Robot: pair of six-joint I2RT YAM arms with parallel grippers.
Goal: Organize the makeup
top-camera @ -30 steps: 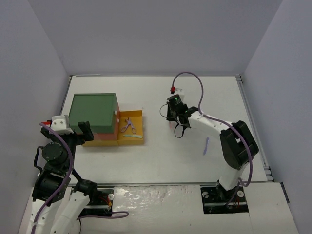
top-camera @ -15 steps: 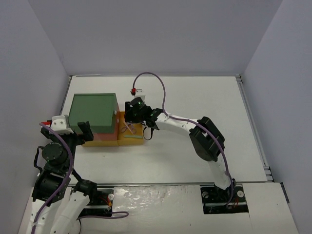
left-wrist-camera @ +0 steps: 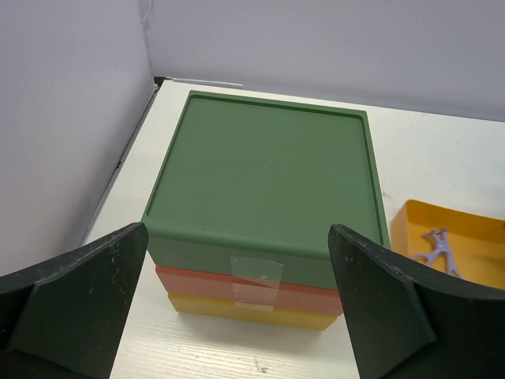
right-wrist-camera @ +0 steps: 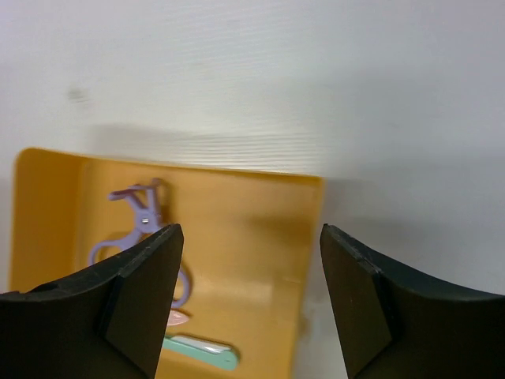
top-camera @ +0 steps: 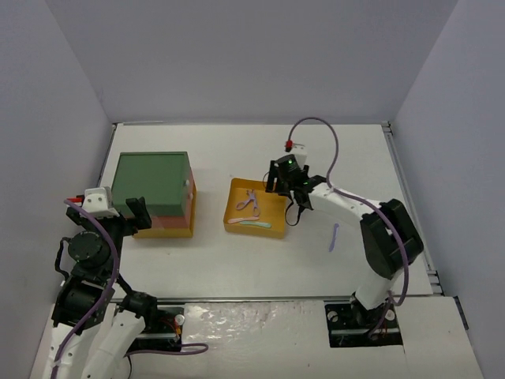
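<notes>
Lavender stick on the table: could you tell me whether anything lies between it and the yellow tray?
Nothing visible does: only bare table separates the stick from the tray. The right gripper hangs open at the tray's far-right corner.

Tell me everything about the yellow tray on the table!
The yellow tray is a shallow, open, roughly square box with low walls, and it looks like smooth plastic. It sits flat on the white table, to the right of the stacked drawer box and not touching it. Inside lie a lavender scissor-like tool and, nearer the arms, a mint stick. The right gripper, jaws open, hovers at its far right corner.
</notes>
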